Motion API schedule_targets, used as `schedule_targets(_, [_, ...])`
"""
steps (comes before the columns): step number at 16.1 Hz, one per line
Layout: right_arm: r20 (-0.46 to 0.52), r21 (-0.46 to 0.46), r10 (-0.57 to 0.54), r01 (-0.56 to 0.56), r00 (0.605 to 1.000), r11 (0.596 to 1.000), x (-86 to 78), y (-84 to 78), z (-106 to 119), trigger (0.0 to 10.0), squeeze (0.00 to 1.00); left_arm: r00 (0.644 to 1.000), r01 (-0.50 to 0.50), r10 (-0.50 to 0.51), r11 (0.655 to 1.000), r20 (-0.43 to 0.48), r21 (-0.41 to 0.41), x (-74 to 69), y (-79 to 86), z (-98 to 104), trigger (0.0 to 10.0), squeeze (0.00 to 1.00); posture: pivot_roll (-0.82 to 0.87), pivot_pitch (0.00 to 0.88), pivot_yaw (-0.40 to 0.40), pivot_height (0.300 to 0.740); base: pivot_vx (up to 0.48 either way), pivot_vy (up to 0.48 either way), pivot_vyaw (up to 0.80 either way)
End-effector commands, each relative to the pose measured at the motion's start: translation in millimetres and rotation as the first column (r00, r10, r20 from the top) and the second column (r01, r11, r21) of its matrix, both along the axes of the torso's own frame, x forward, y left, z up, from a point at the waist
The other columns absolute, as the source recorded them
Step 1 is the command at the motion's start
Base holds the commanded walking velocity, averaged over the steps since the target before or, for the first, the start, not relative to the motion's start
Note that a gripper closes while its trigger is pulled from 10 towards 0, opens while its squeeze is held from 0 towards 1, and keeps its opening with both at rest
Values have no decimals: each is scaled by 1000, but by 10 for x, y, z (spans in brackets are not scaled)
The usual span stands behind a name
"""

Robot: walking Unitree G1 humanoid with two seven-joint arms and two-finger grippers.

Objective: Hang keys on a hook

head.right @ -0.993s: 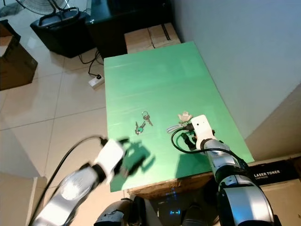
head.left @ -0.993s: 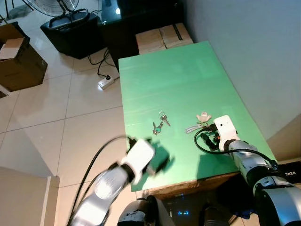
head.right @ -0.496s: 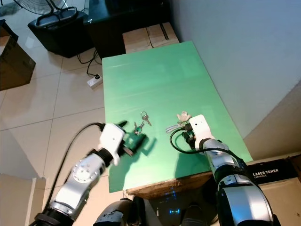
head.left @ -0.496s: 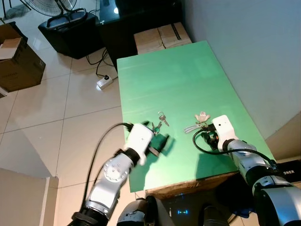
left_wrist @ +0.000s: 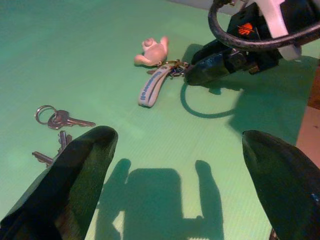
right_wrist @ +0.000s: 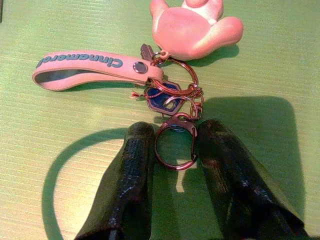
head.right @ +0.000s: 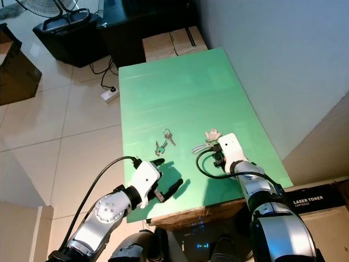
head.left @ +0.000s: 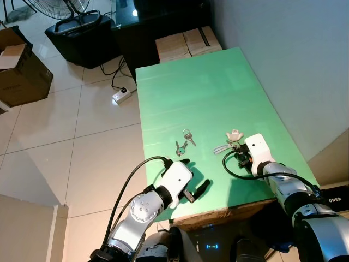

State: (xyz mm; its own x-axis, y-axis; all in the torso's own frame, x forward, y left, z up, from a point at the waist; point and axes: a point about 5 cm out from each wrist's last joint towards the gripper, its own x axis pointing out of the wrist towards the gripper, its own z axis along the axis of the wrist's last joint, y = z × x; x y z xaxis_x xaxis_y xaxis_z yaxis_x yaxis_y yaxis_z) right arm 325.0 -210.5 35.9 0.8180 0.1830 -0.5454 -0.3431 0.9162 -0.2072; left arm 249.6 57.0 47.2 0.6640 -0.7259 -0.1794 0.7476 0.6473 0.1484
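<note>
On the green table (head.left: pixel 202 93) lie two key sets. A small bunch of keys (head.left: pixel 184 143) with a green-headed key rests near the middle, also in the left wrist view (left_wrist: pixel 60 120). To its right lies a keychain with a pink hand charm (right_wrist: pixel 192 25), a pale strap (right_wrist: pixel 85 65) and a carabiner ring (right_wrist: pixel 176 121). My right gripper (head.left: pixel 238 155) rests on the table, its two fingers pressed against either side of the carabiner. My left gripper (head.left: pixel 195 176) hovers wide open over the front of the table, short of the small keys.
Cardboard boxes (head.left: pixel 188 41) and a black cabinet (head.left: pixel 158 22) stand beyond the table's far end. A wall (head.left: pixel 283 54) runs along the right. On the tiled floor to the left are a power strip (head.left: pixel 121 96) and a brown box (head.left: pixel 22 71).
My left arm swung up from the table's front edge toward the small keys, then drew back and to the right, fingers spread. The right gripper has stayed at the keychain.
</note>
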Motion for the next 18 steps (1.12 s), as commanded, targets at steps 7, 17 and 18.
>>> schedule_targets(7, [-71,14,-18,19,997,1000,-95,-1,-127,0,0,1000,15,-15,1000,-1,-13,51,128,8,10000,0,149,167,202,740,0,0,0])
schedule_targets(17, [137,168,-107,83,985,982,125,29,193,0,0,998,-46,48,998,36,-45,233,115,31,10000,0,45,75,170,740,0,0,0])
schedule_targets(18, [201,205,-100,57,975,977,158,80,279,0,0,996,-76,79,995,44,-57,273,112,36,10000,0,19,52,167,740,0,0,0])
